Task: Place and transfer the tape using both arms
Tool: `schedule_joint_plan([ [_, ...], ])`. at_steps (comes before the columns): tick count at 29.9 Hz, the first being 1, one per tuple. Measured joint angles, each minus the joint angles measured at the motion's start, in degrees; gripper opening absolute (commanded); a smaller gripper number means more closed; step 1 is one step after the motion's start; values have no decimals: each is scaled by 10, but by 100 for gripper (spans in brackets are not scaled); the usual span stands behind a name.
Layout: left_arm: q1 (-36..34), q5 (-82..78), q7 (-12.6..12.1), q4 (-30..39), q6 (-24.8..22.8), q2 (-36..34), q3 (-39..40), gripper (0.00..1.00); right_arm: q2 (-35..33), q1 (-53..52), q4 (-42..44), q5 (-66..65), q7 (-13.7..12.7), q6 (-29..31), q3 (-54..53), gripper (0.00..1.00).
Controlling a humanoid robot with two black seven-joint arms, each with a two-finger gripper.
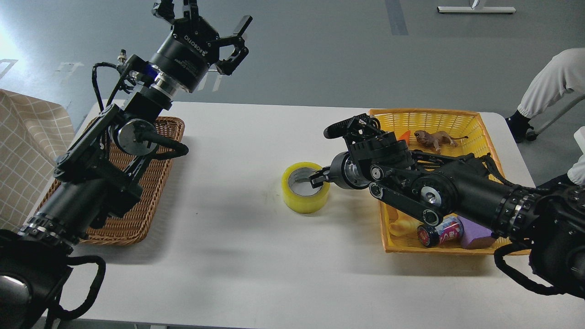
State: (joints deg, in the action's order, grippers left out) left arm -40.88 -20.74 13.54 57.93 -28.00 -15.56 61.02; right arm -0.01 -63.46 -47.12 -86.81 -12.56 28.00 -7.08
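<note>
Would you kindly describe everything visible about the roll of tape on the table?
The tape is a thick roll of translucent yellow film around a grey-white core, lying flat, hole upward, on the white table left of the yellow basket. The right gripper is letting go of its near-side wall, one finger inside the core.

Right pincer (318, 177) is letting go of the wall of the tape (305, 187) on the table (237, 237); left pincer (205, 25) hangs spread above a wicker basket (151, 192)
</note>
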Motion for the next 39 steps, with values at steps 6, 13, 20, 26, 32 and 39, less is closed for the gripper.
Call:
schedule_joint_plan([
  [6,0,0,-1,1,0,-1,0,98,0,0,-2,5,0,0,-6,93],
  [13,-1,0,-2,1,0,-2,0,98,0,-8,-3,8,0,0,-23,96],
  [20,-3,0,-3,2,0,-3,-1,98,-7,-35,-10,9,0,0,-76,97],
  [26,-4,0,-4,2,0,-7,-1,98,-42,-49,-19,9,0,0,-152,99],
  [32,-1,0,-4,0,0,-16,-9,98,-92,-46,-45,10,0,0,-246,99],
  [39,0,0,0,-2,0,-21,-12,98,-122,-35,-60,24,2,0,-355,99],
])
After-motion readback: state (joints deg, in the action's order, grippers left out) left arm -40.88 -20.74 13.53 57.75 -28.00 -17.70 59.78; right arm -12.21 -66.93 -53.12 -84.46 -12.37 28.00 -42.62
